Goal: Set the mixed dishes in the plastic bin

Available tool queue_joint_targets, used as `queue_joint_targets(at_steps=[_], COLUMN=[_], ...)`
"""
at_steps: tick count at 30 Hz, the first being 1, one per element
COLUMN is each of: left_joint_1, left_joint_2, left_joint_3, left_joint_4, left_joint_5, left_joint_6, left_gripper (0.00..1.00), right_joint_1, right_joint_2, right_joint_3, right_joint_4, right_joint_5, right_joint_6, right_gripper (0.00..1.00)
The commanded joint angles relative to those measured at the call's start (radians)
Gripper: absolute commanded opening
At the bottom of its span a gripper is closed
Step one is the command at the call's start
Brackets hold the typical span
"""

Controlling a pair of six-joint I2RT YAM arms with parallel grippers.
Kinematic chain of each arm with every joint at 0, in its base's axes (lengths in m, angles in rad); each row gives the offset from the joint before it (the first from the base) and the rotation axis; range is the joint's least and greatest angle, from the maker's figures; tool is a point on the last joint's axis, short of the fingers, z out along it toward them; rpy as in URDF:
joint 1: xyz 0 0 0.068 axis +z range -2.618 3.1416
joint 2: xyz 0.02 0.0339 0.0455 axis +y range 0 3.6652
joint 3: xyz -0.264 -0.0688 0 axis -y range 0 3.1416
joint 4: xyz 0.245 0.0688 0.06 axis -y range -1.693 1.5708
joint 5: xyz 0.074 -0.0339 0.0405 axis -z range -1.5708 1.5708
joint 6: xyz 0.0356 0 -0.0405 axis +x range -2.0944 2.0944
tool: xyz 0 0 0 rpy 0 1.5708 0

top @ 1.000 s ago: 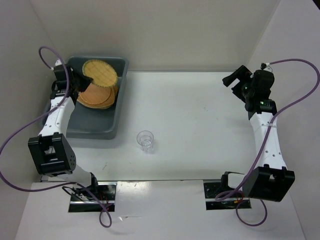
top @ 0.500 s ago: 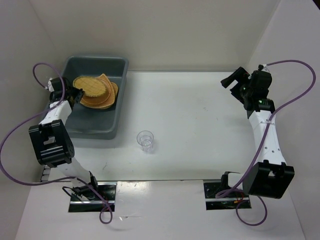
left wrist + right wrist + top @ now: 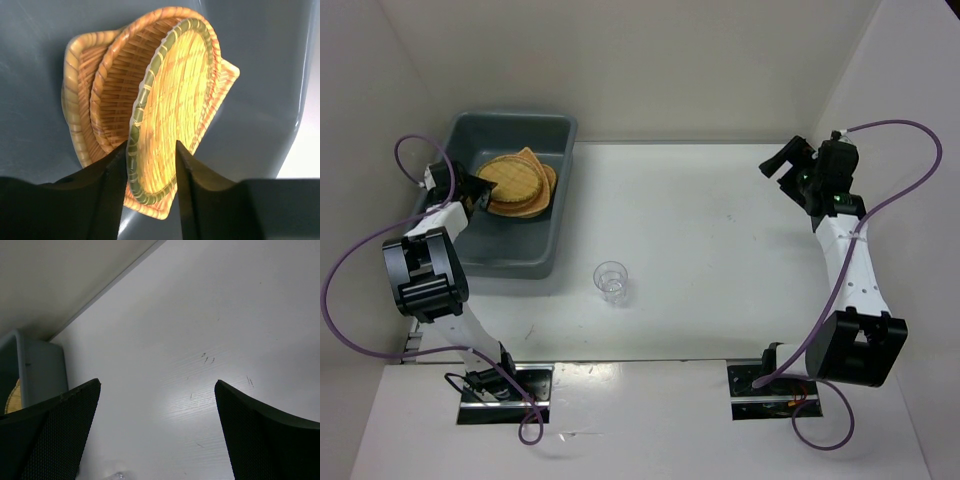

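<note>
The grey plastic bin (image 3: 563, 190) stands at the far left. In it lie the stacked woven trays (image 3: 517, 185). In the left wrist view a yellower round tray with a greenish rim (image 3: 175, 105) lies on top of an orange round tray (image 3: 120, 85) and a rounded-square one (image 3: 75, 75). My left gripper (image 3: 472, 187) is inside the bin at the stack's left edge, its jaws parted round the top tray's rim (image 3: 149, 150). The clear plastic cup (image 3: 611, 281) stands upright on the table. My right gripper (image 3: 782, 165) is open and empty, raised at the far right (image 3: 157, 385).
White walls enclose the table on the left, back and right. The bin's near corner (image 3: 40, 370) shows at the left of the right wrist view. Purple cables loop beside both arms.
My left gripper has lowered the yellower round tray from a tilt above the bin onto the stack and begun to open. The right arm has shifted slightly.
</note>
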Motion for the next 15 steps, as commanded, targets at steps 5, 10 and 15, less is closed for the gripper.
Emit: queue_joint_targets(at_steps=[5, 10, 15], left_joint_1=[0.000, 0.000, 0.000], left_joint_2=[-0.029, -0.029, -0.018], left_joint_3=[0.003, 0.084, 0.121], left_joint_4=[-0.022, -0.131, -0.212], left_joint_5=[-0.081, -0.124, -0.168], left_joint_6=[0.014, 0.084, 0.149], left_gripper=[0.51, 0.54, 0.57], right_joint_1=[-0.005, -0.005, -0.005], right_joint_2=[0.027, 0.037, 0.037], right_joint_3=[0.039, 0.039, 0.039], right_joint_4=[0.055, 0.055, 0.055], right_joint_5=[0.005, -0.004, -0.004], right_joint_6=[-0.023, -0.023, -0.023], right_gripper=[1.00, 1.00, 1.00])
